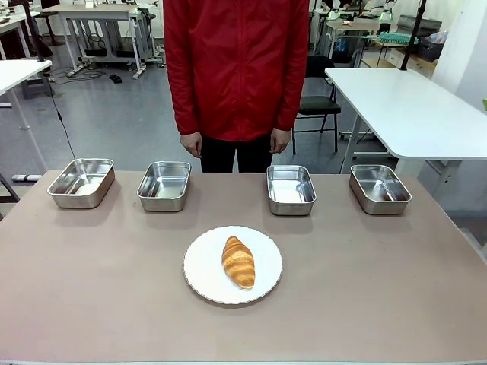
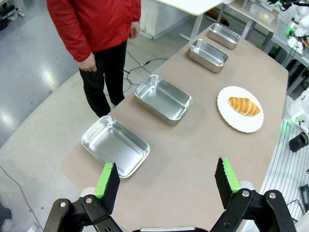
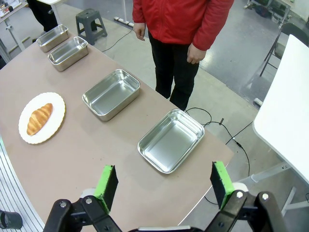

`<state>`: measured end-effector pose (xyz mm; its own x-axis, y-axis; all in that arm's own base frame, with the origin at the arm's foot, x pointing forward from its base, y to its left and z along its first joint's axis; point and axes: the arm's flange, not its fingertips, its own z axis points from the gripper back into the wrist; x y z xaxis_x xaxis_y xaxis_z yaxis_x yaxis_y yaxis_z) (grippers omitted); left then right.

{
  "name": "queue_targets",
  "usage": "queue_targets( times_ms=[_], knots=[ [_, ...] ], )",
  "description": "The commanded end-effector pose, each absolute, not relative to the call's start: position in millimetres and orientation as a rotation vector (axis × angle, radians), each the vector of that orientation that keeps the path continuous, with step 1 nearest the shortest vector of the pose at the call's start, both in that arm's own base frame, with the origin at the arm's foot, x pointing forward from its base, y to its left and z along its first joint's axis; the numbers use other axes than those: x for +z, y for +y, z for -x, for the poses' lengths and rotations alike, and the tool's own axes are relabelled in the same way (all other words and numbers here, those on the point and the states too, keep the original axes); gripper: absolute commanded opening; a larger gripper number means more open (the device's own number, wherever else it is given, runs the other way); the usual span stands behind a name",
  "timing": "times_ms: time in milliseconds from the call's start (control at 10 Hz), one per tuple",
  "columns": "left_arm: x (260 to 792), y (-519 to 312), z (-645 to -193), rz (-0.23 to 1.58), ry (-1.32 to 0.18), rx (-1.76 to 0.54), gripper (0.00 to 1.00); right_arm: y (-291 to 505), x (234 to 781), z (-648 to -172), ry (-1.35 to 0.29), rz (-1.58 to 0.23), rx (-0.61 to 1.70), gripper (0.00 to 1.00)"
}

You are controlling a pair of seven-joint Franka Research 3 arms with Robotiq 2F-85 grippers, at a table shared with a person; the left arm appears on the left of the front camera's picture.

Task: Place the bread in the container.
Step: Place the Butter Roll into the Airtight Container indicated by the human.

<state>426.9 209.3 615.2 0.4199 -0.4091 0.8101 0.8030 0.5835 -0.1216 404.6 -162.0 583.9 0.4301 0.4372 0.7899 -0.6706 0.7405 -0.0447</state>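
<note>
- We see the left claw (image 2: 166,181) and right claw (image 3: 164,186): black, with green pads (image 2: 104,179).
- Bread (image 2: 244,106), ahead-right of left claw: golden-brown, ridged, glossy.
- Plate (image 2: 231,121) under it: white.
- Trays (image 2: 115,145) ahead of left claw: shiny silver.
- Table (image 2: 193,159): dull brown.
- Person's jacket (image 2: 91,24): red.

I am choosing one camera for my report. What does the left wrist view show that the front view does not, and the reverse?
Left wrist view: the left arm's jaws, standing wide open, with green pads. Front view: a black chair behind the person. Both: the croissant on a white plate, four empty steel trays in a row along the far edge, and the person, in a red jacket, standing behind them.
</note>
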Motion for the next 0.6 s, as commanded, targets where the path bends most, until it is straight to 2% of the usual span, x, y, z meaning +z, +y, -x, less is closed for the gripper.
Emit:
queue_targets(
  times_ms=[0,500],
  knots=[
    [616.2,209.2,-426.1,0.55,-0.826,-0.823,1.0,-160.9,585.0,-405.0,-0.893,-0.299,0.707,1.0],
    [616.2,209.2,-426.1,0.55,-0.826,-0.823,1.0,-160.9,585.0,-405.0,-0.893,-0.299,0.707,1.0]
  ],
)
